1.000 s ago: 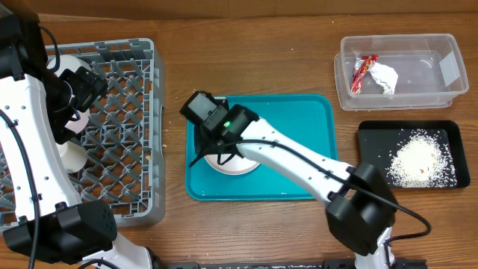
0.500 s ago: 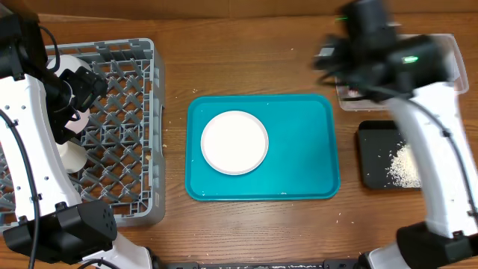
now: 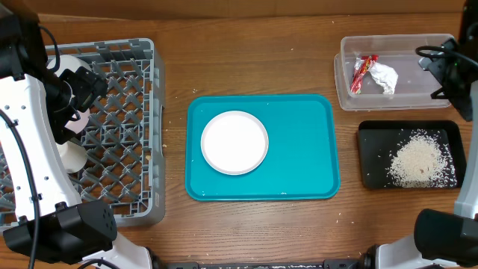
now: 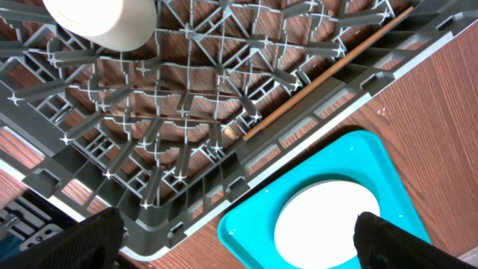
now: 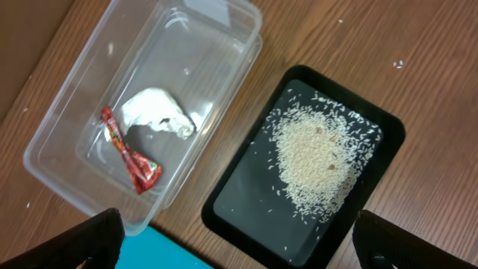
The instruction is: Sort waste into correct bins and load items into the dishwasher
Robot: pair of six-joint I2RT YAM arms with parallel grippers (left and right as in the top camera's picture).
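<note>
The grey dish rack (image 3: 119,127) stands at the left; it also shows in the left wrist view (image 4: 187,112). A white cup (image 4: 101,22) stands in it, and other white dishes (image 3: 69,157) are partly hidden under my left arm. My left gripper (image 3: 81,86) hovers open and empty over the rack (image 4: 235,243). The large white plate (image 3: 234,142) lies on the teal tray (image 3: 299,149). The clear tub (image 3: 429,71) holds the red wrapper (image 5: 131,153) and the napkin (image 5: 157,112). The black tray (image 5: 239,202) holds the rice crumbs (image 5: 321,161). My right gripper (image 5: 239,246) is open and empty above the right end of the clear tub. The metal bowl is not in view.
A thin brown stick (image 4: 321,82) lies along the rack's near wall. Bare wooden table (image 3: 254,60) surrounds the trays. My right arm (image 3: 455,71) is at the far right edge beside the tub.
My right arm has swung from the plate on the teal tray to the far right, above the tub. The plate stays on the teal tray. My left arm has not moved.
</note>
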